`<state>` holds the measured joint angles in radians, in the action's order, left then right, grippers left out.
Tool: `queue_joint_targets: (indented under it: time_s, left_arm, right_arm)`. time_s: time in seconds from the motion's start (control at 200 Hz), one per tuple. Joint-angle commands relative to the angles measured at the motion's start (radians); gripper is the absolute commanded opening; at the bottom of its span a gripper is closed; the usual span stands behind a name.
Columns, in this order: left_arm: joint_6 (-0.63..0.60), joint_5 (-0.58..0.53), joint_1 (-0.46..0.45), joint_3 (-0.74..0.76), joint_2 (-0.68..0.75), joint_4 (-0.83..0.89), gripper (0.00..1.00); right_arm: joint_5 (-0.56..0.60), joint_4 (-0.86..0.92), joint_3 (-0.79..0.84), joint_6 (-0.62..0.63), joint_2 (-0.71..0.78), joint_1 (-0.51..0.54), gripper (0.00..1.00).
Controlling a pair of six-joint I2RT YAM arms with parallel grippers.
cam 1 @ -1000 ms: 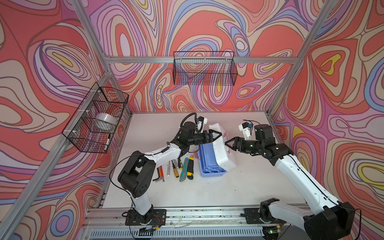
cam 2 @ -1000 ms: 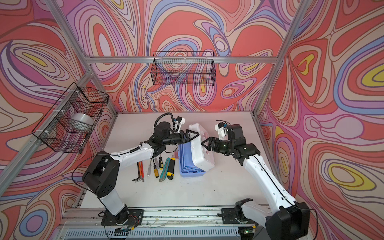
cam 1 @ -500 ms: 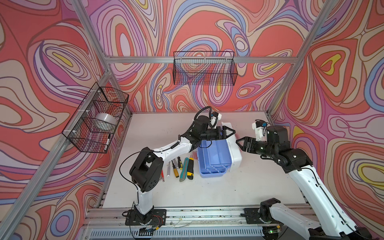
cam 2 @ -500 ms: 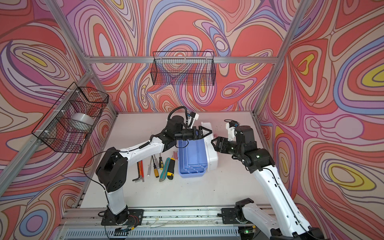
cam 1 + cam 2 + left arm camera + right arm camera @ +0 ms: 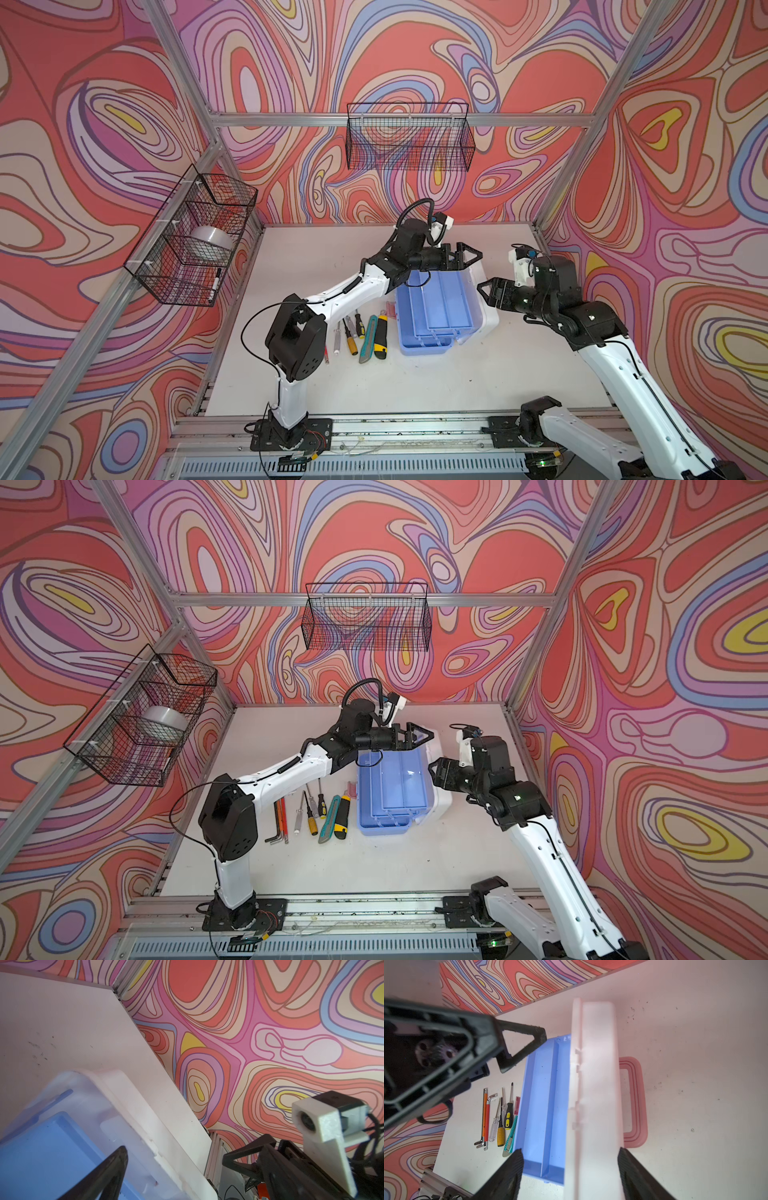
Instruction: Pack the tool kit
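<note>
The white rounded plastic tool box [image 5: 489,322] on the bench [image 5: 328,257] has dropped further open. The left gripper [image 5: 476,259] has spread wider; the right gripper [image 5: 482,291] gapes, empty. Only the right wrist view shows its pink handle [image 5: 635,1101].

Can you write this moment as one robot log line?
tool kit: open | blue tray: empty | tools: loose beside kit | left gripper: open above kit | right gripper: open by lid

In a top view the left arm's elbow [image 5: 297,336] hides most hex keys [image 5: 281,816]; in both, the left gripper [image 5: 478,258] overlaps the blue tray's [image 5: 440,307] far end. Left wrist view: both fingers, cut by the frame. Right wrist view: white lid [image 5: 593,1105] blurred, cropped.
</note>
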<state>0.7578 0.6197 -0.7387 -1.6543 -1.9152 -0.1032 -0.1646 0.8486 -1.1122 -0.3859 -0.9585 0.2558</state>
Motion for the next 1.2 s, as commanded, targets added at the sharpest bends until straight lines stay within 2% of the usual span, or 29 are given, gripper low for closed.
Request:
queue_joint_targets:
  time_s: [0.0,0.14,0.295,0.476,0.611,0.716,0.901,1.072,1.197]
  left_arm:
    - [-0.045,-0.020,0.000,-0.049,-0.019,0.051,1.00]
    - [-0.079,-0.041,0.018,-0.035,0.011,0.086,1.00]
    - [-0.133,-0.111,0.062,0.084,0.124,0.147,1.00]
    - [-0.258,-0.413,0.090,0.326,0.378,0.346,1.00]
    - [-0.279,-0.672,0.106,0.499,0.563,0.515,0.99]
    - [-0.269,-0.777,0.142,0.587,0.664,0.615,0.95]
    - [-0.190,-0.799,0.292,0.700,0.745,0.709,0.82]
    - [-0.093,-0.799,0.300,0.802,0.754,0.687,0.81]
    - [-0.073,-0.867,0.300,0.814,0.698,0.695,0.71]
  right_arm:
    - [0.049,0.035,-0.015,0.024,0.010,-0.001,0.75]
    - [0.037,0.035,-0.017,0.023,0.015,-0.001,0.74]
    - [0.015,0.008,0.011,0.011,0.006,0.000,0.71]
    - [-0.028,-0.058,0.074,-0.019,-0.020,0.027,0.65]
    - [0.055,-0.099,0.098,-0.044,-0.055,0.129,0.64]
    - [0.139,-0.115,0.084,-0.055,-0.110,0.239,0.60]
    - [0.126,-0.176,0.077,-0.069,-0.186,0.296,0.54]
    - [0.106,-0.205,0.082,-0.080,-0.223,0.322,0.53]
    - [0.105,-0.240,0.100,-0.098,-0.257,0.356,0.50]
